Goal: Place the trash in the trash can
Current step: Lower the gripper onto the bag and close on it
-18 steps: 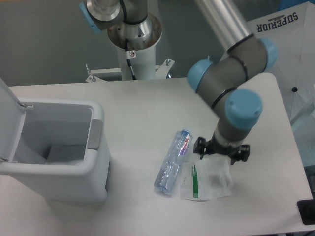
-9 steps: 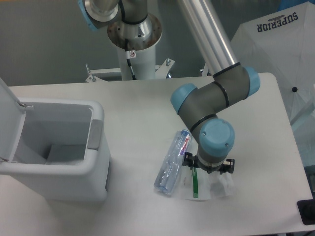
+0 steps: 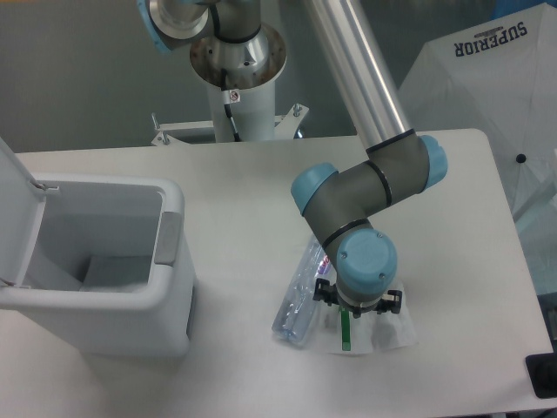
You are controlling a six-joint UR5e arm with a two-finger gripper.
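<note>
trash lies in two pieces on the right half of the table (image 3: 244, 187), both out in the open and neither in the bin. the crushed clear bottle (image 3: 296, 305) rests on its side, running diagonally from upper right to lower left, its upper end with the label mostly hidden behind the robot's wrist. just to the right of it lies the flat clear wrapper (image 3: 387, 333), with its green strip (image 3: 345, 329) running roughly top to bottom along its left part; the bottle and wrapper look to be touching or nearly so at the bottle's lower end, though the clear plastic makes the edge hard to read. the gripper (image 3: 357, 306) hangs straight down over the upper edge of the wrapper, right beside the bottle, with the blue-capped wrist joint blocking the view of the fingers from above. only small black parts stick out on either side under the wrist, so i cannot tell whether the jaws are spread or closed, nor whether they touch the wrapper. the arm (image 3: 365, 96) comes down from the upper middle of the view in a long silver tube, bending through grey joints with blue caps. the trash can (image 3: 170, 287) sits well apart at the left side of the table, white with rounded corners, its lid (image 3: 13, 209) flipped up at the far left and the grey tab (image 3: 168, 238) showing on its right rim; the inside is open to view.
</note>
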